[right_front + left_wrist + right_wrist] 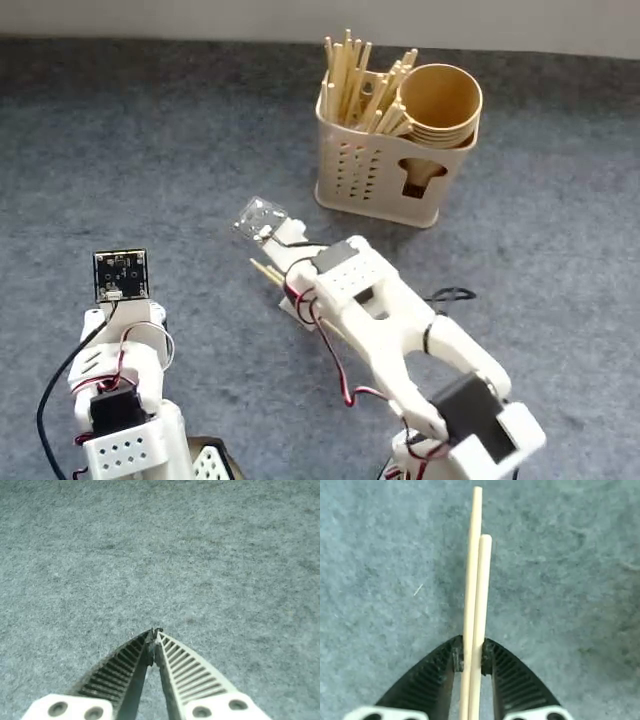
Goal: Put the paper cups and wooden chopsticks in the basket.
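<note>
A cream basket [370, 185] stands at the back of the grey carpet. It holds a stack of paper cups [440, 100] and a bundle of wooden chopsticks [355, 80] standing on end. In front of the basket, my right gripper [472, 655] is shut on a pair of wooden chopsticks [476, 580] that stick out past its fingertips just above the carpet; their ends [266, 271] poke out from under the right arm in the high view. My left gripper [154, 632] is shut with nothing in it, over bare carpet at the front left.
The left arm [120, 400] sits folded at the front left corner. A black cable [450, 295] loops out from the right side of the right arm. Open carpet [150, 150] stretches to the left of the basket.
</note>
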Available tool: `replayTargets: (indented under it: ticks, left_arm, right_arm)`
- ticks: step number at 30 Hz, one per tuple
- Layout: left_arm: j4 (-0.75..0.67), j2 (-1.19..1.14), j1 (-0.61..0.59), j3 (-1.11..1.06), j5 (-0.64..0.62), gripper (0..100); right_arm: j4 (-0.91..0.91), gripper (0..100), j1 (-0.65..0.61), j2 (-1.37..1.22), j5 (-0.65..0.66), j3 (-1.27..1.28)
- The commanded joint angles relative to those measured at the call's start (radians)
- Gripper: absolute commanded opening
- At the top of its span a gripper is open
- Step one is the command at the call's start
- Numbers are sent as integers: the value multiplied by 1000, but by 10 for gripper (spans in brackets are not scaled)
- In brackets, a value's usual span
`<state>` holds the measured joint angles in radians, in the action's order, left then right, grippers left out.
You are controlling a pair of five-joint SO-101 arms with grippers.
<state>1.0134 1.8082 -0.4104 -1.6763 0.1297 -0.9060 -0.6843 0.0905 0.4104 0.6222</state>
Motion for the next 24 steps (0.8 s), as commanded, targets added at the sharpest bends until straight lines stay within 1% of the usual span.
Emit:
replayTargets:
  ticks: [1, 5, 14, 24]
  left_arm:
    - [-15, 7, -7, -19, -9, 24]
    - [-15, 7, -5, -19, -9, 24]
    - [-15, 7, -5, -19, -9, 24]
    - [-15, 7, -4, -19, -9, 24]
  right_arm:
    - [-7, 5, 36, 180, 9, 67]
    - [-7, 5, 53, 321, 9, 131]
    - [-5, 5, 137, 618, 11, 200]
    - [-4, 5, 143, 871, 5, 211]
